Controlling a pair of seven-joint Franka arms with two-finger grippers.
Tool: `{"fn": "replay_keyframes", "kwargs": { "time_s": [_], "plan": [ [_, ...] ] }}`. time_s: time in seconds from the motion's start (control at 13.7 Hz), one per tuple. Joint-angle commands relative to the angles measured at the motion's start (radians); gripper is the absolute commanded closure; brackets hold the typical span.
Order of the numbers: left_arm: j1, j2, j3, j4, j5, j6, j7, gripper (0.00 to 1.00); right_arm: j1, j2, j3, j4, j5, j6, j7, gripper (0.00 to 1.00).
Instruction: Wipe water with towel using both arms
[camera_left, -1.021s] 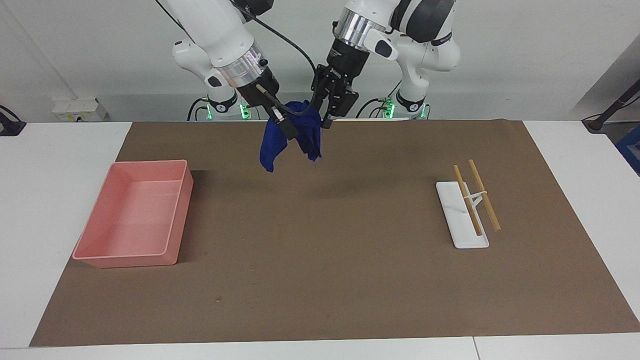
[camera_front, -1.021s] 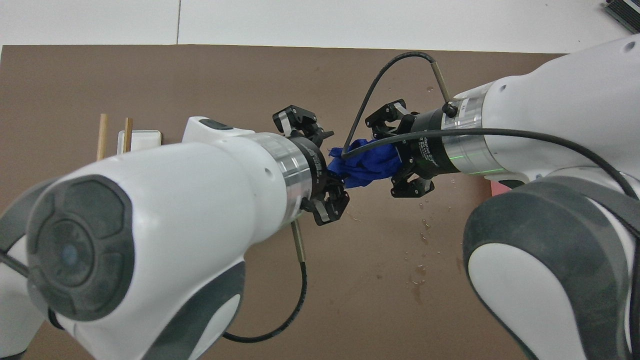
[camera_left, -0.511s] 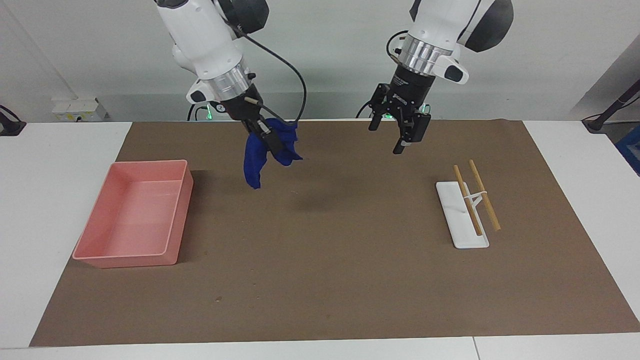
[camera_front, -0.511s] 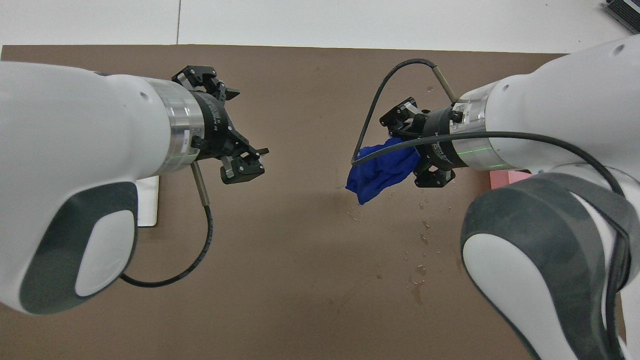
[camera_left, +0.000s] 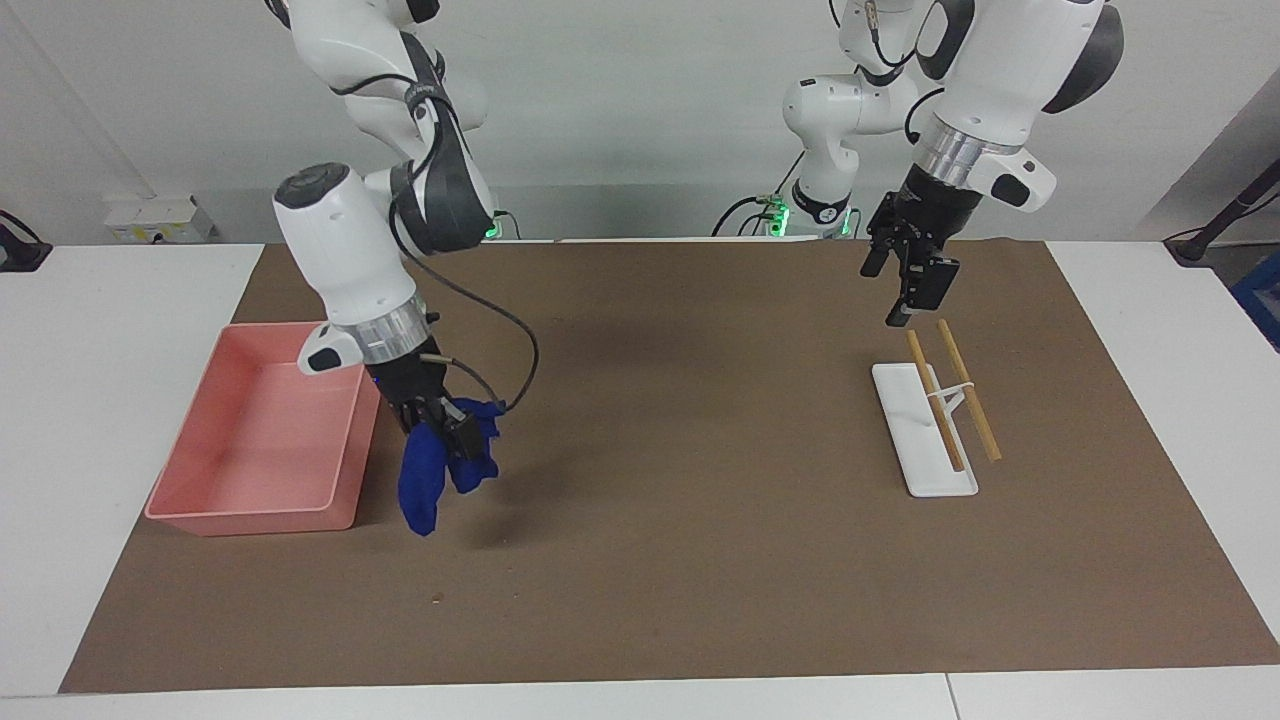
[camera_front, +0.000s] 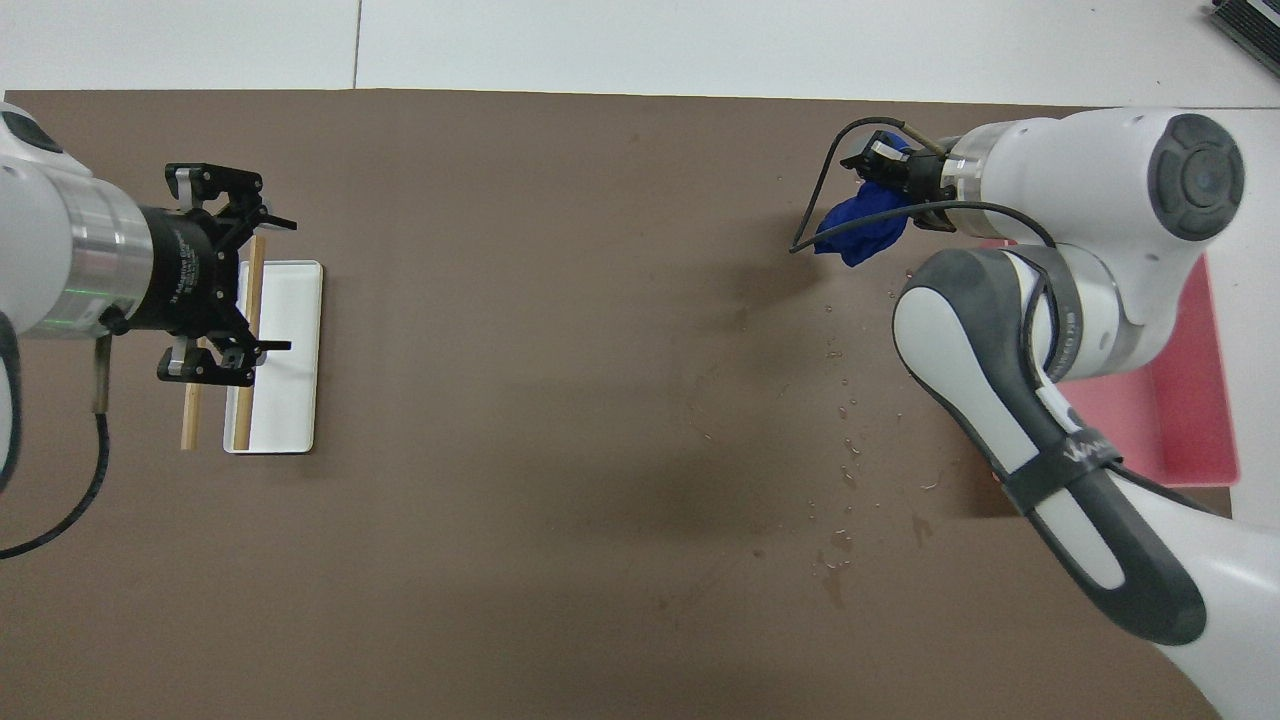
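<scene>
The blue towel (camera_left: 440, 475) hangs bunched from my right gripper (camera_left: 440, 425), which is shut on it, low over the brown mat (camera_left: 700, 500) beside the pink tray (camera_left: 300, 328). In the overhead view the towel (camera_front: 860, 225) hangs under the right gripper (camera_front: 885, 170). Small water drops (camera_front: 845, 410) lie on the mat nearer to the robots than the towel. My left gripper (camera_left: 888, 295) is open and empty, up in the air over the white stand with two wooden bars. It shows spread wide in the overhead view (camera_front: 265, 285).
The pink tray (camera_front: 1190, 400) stands at the right arm's end of the mat. The white stand (camera_front: 290, 380) with two wooden bars (camera_front: 190, 420) lies at the left arm's end. More drops and damp marks (camera_front: 830, 560) lie nearer to the robots.
Both grippers met at the towel; the left one let go and swung to its own end. The right arm carried the towel down beside the pink tray.
</scene>
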Motion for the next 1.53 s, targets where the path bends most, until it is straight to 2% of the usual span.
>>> {"fn": "replay_keyframes", "kwargs": {
  "time_s": [0.0, 0.15, 0.36, 0.58, 0.8, 0.95, 1.31, 1.46],
  "plan": [
    [0.097, -0.041, 0.0, -0.041, -0.002, -0.032, 0.283, 0.0, -0.009, 0.141, 0.014, 0.11, -0.028, 0.092, -0.104, 1.0],
    [0.135, -0.044, 0.0, -0.042, 0.001, -0.043, 0.565, 0.0, -0.007, 0.188, 0.014, 0.058, -0.023, 0.194, -0.17, 1.0],
    [0.151, -0.045, 0.006, -0.042, 0.056, -0.043, 0.924, 0.0, -0.027, 0.168, 0.014, -0.08, -0.023, 0.184, -0.207, 1.0],
    [0.152, -0.033, 0.007, -0.029, 0.11, -0.072, 1.043, 0.0, -0.033, 0.11, 0.014, -0.198, -0.023, 0.117, -0.262, 1.0],
    [0.139, 0.013, 0.007, 0.02, 0.2, -0.122, 1.231, 0.0, -0.046, 0.077, 0.014, -0.205, -0.023, -0.027, -0.288, 1.0],
    [0.111, 0.012, 0.007, 0.011, 0.272, -0.161, 1.357, 0.0, -0.05, 0.039, 0.012, -0.223, -0.023, -0.141, -0.343, 1.0],
    [0.048, -0.005, 0.029, -0.015, 0.271, -0.227, 1.371, 0.0, -0.09, -0.051, 0.014, -0.342, -0.023, -0.357, -0.403, 1.0],
    [0.023, -0.004, 0.038, -0.018, 0.271, -0.213, 1.379, 0.0, -0.09, -0.103, 0.014, -0.433, -0.019, -0.365, -0.403, 1.0]
  ]
}}
